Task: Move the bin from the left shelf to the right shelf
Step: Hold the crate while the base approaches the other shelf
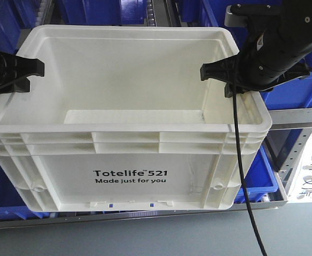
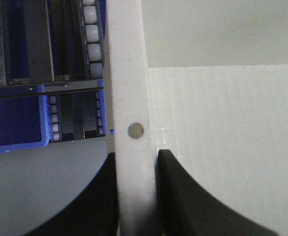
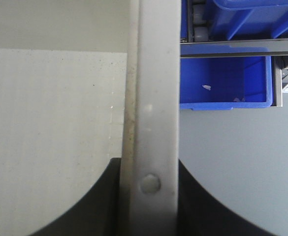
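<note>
Front view: the bin fills the middle of the frame, open side up and empty, its printed front wall toward my camera. Behind it and to both sides stand blue bins on shelving. I cannot tell whether its base rests on the shelf edge below.

The left gripper sits on the bin's left side rim and the right gripper on the right side rim, roughly opposite each other. A black cable hangs from the right arm across the bin's front right corner.

Left wrist view: the left gripper is closed narrowly on the white rim, one black finger inside the wall and the other outside, both touching it. Roller tracks lie beyond.

Right wrist view: the right gripper clamps the opposite rim the same way, fingers pressed to either face. A blue bin lies just outside the wall.
</note>
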Controlling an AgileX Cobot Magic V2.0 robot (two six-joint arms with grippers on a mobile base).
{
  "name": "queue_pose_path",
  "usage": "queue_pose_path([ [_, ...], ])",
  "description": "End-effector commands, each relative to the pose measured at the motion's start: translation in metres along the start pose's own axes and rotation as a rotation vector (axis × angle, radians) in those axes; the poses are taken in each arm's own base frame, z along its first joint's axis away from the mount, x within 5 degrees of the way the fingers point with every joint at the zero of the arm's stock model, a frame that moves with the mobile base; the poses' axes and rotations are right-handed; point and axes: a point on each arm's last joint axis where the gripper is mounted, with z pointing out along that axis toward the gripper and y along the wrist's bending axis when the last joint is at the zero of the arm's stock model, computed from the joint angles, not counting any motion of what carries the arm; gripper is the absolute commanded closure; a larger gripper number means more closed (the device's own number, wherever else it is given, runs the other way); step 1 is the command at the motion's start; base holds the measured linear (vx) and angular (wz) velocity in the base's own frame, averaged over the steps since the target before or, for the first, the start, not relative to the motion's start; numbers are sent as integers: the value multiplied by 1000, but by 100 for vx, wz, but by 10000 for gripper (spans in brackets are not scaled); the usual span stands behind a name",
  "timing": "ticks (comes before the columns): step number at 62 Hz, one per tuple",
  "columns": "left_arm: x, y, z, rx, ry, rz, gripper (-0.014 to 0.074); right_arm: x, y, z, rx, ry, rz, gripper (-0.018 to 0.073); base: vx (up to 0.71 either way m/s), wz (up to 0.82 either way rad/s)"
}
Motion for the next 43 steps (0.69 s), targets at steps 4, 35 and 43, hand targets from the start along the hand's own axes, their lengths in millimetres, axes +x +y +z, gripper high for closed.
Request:
queue_pose_path([
  [4,-15,-1,-26,12,-172,30,602,-14,-7,-32,8,-183,-20,538,0,20],
  [35,-15,-1,-26,12,-172,30,602,-14,-7,-32,8,-183,-20,538,3,18],
  [43,-15,-1,-26,12,-172,30,602,-14,-7,-32,8,-183,-20,538,5,16],
])
